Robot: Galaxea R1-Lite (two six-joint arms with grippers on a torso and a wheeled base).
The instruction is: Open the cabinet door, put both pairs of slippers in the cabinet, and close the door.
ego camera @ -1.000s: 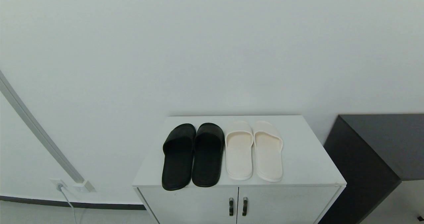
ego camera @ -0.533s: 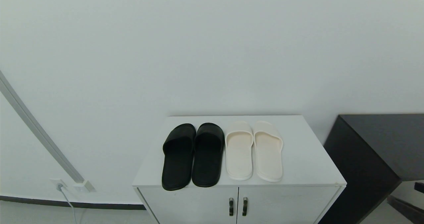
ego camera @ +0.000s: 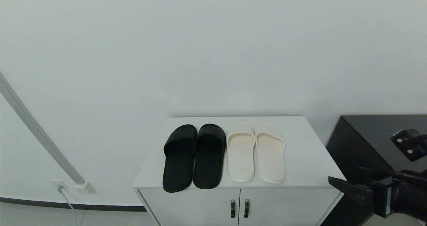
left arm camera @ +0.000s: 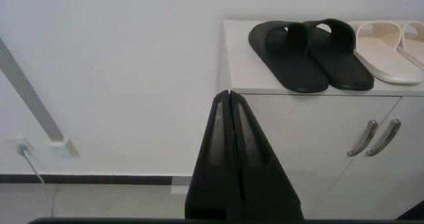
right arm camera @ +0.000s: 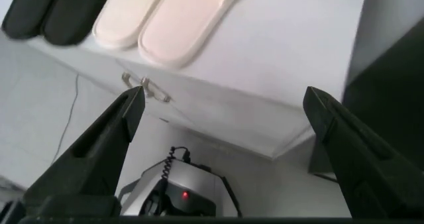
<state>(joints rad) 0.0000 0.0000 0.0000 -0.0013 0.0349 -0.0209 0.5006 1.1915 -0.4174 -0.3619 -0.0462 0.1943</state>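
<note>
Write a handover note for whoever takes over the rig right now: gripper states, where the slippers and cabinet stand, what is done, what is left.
Left gripper: shut, empty, level with the cabinet front near its left edge, apart from it.
Right gripper: open, empty, off the cabinet's right front corner.
Black slippers and white slippers: side by side on the cabinet top, black pair on the left, toes toward the wall.
Doors: both shut, with the handles at the middle.
Done: nothing yet.
Left: open the door, put both pairs inside, close it.
</note>
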